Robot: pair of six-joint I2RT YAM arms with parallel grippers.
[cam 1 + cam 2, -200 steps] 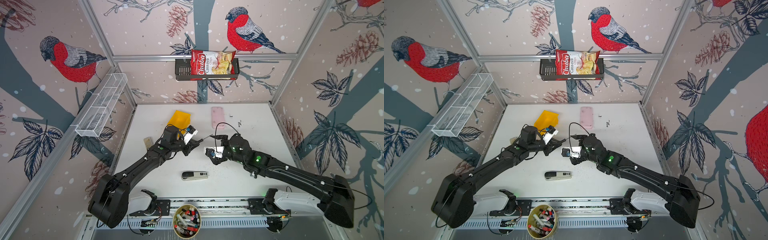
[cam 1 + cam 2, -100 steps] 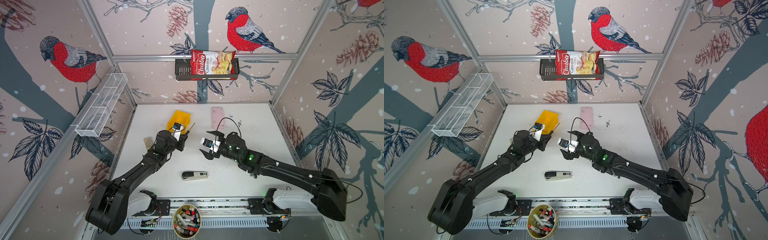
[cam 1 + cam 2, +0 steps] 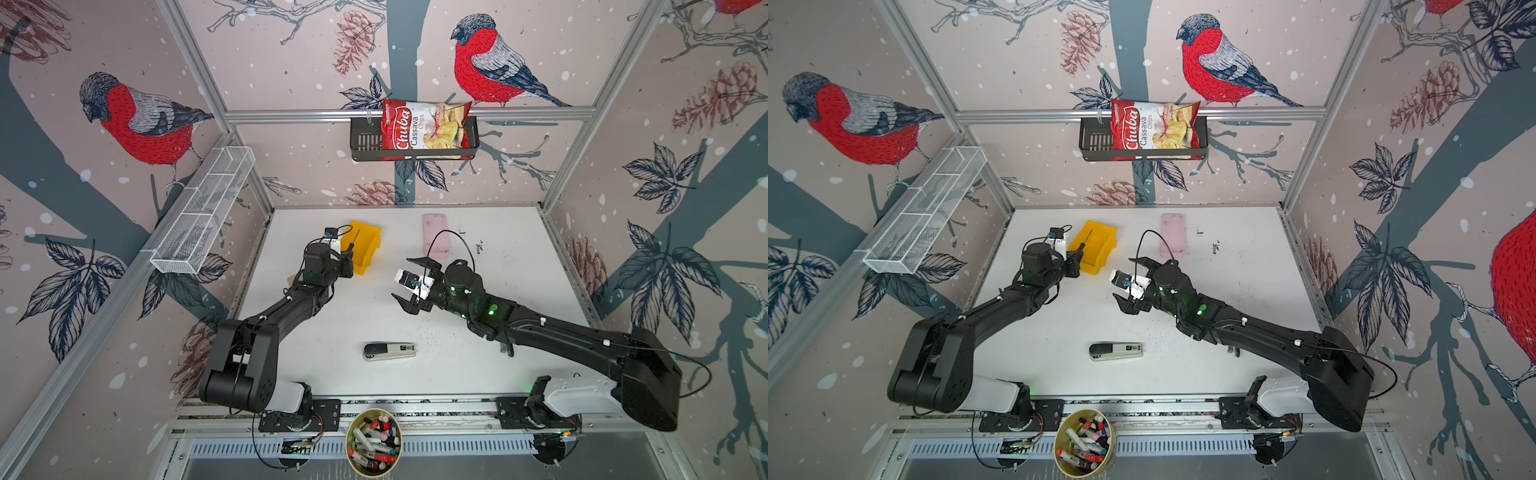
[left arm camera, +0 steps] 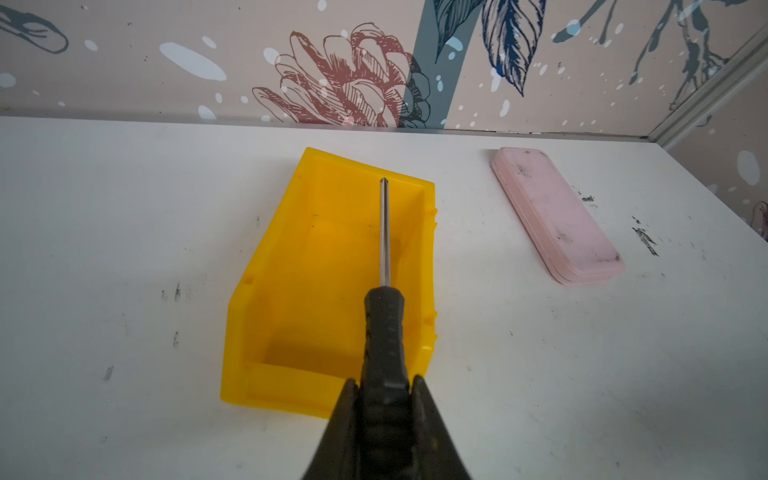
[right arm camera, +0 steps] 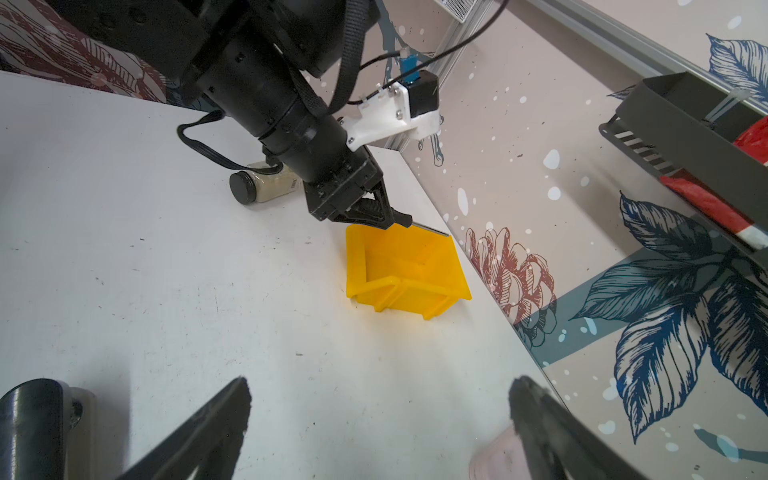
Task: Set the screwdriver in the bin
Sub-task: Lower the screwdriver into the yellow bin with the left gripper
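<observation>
The left arm has swung away from the middle of the white table [image 4: 124, 249], where a second ago it met the right arm. It now carries the small slim screwdriver with its black ribbed handle and thin silver shaft [image 4: 385, 299] over the small bright yellow plastic bin [image 4: 253, 316].

The left gripper [image 4: 384, 386] has its jaws clamped on the rear end of the handle. The shaft reaches across the bin's opening, tip toward the bin's back wall, and in the right wrist view it looks clear of the rim.

I'd judge the tool light and stiff. The ribbed handle is the place to hold it, since the bare shaft looks smooth and too thin to pinch. Held so far back, it could swivel in the grip. The bin looks light too, so a tip catching its wall might shove it.

The right gripper [image 5: 380, 388] hangs well apart from the bin, jaws wide and empty. A flat pink case [image 4: 557, 216] lies beside the bin.
</observation>
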